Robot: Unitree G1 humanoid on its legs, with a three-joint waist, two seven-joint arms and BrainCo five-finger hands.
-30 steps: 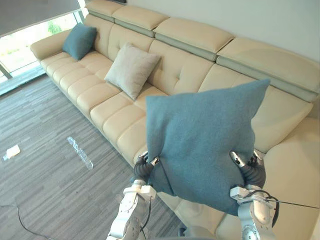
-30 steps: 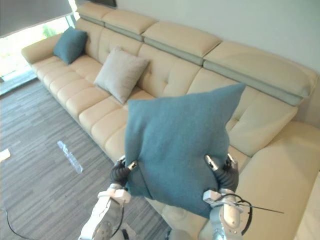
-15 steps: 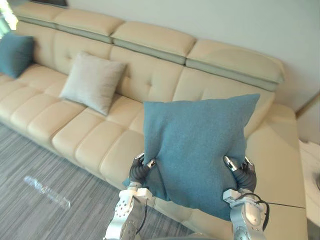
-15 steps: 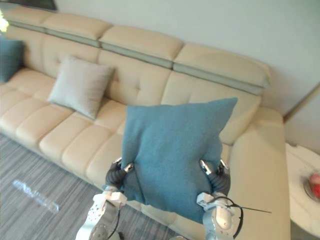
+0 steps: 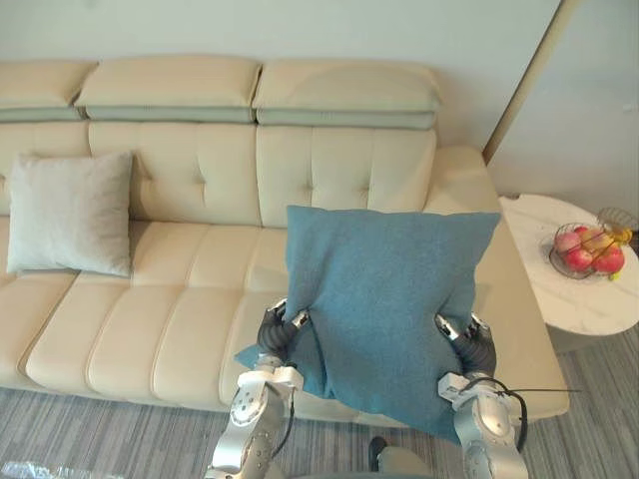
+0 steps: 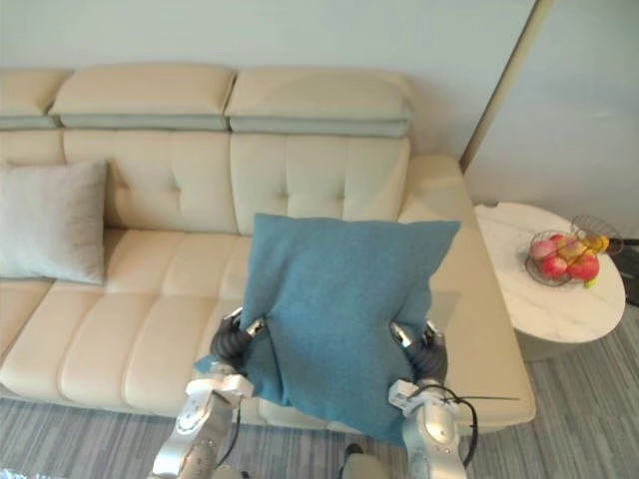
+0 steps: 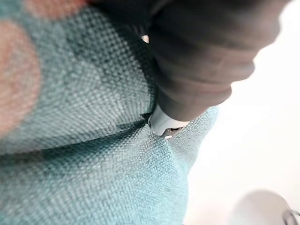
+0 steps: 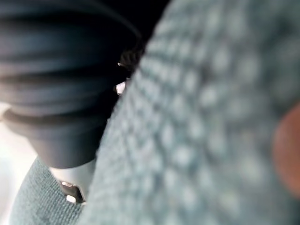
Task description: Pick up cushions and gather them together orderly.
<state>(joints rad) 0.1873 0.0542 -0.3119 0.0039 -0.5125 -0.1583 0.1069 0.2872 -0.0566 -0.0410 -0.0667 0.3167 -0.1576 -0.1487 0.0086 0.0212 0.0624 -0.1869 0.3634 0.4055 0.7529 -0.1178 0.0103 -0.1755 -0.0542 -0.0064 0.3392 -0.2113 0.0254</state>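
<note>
You have the teal cushion (image 5: 384,299) off the sofa (image 5: 190,319), held upright in the air between both hands in front of the seat at the sofa's right end, beside the right armrest. Your left hand (image 5: 283,332) is clamped on the cushion's lower left edge and your right hand (image 5: 464,339) on its lower right edge. A silver tip from each hand presses onto the front face, the rest of each hand shows at the cushion's side edge, and the cloth is dented at both grips. In the left wrist view the teal weave (image 7: 93,140) lies right against the hand's dark cover. The cushion's bottom corner hangs below your wrists, over the sofa's front edge. A pale grey cushion (image 5: 72,213) leans against the backrest towards the sofa's left end, well apart from the teal one. Past the right armrest stands a round white side table (image 5: 599,304) carrying a wire bowl of fruit (image 5: 587,249).
</note>
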